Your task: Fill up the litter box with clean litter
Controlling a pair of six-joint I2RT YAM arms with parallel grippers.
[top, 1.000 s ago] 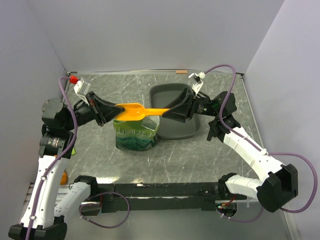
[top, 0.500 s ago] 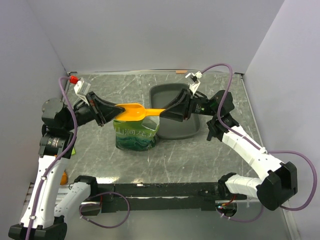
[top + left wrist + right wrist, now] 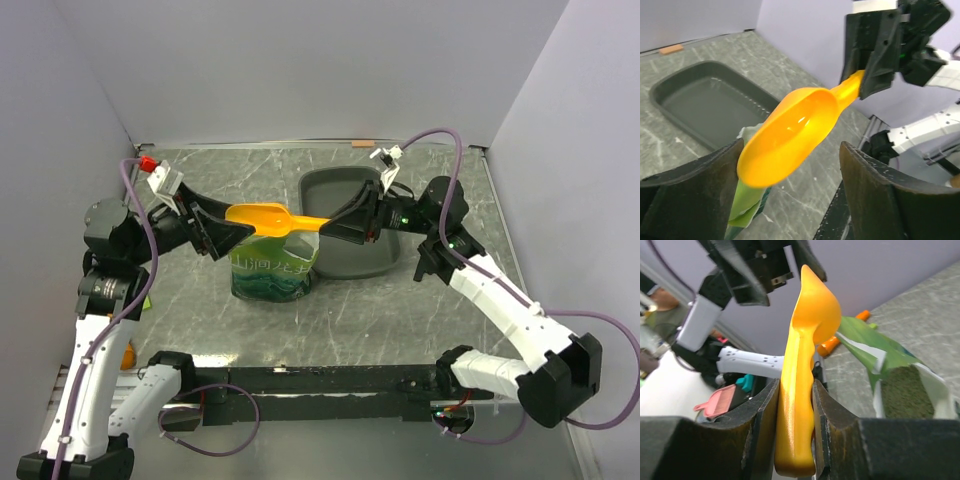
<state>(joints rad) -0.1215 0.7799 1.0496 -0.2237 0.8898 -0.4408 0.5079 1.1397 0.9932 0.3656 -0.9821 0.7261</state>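
Note:
An orange scoop (image 3: 265,218) hangs in the air above the open green bag (image 3: 272,268). My right gripper (image 3: 338,224) is shut on its handle; in the right wrist view both fingers (image 3: 762,410) press the handle (image 3: 800,390). My left gripper (image 3: 235,232) stands open around the scoop's bowl (image 3: 790,132), which lies against one finger and clear of the other. The dark grey litter box (image 3: 345,195) lies behind the right gripper, its floor (image 3: 705,105) bare. Clean litter (image 3: 902,395) shows as a grainy fill inside the bag's mouth.
Pale walls close in the left, back and right sides. A small brown strip (image 3: 362,144) lies at the table's back edge. An orange object (image 3: 128,353) sits by the left arm's base, and a pink tool (image 3: 720,400) lies off the table.
My left gripper has opened off the scoop's bowl. My right gripper has closed tighter on the handle, and the scoop has shifted slightly left and up.

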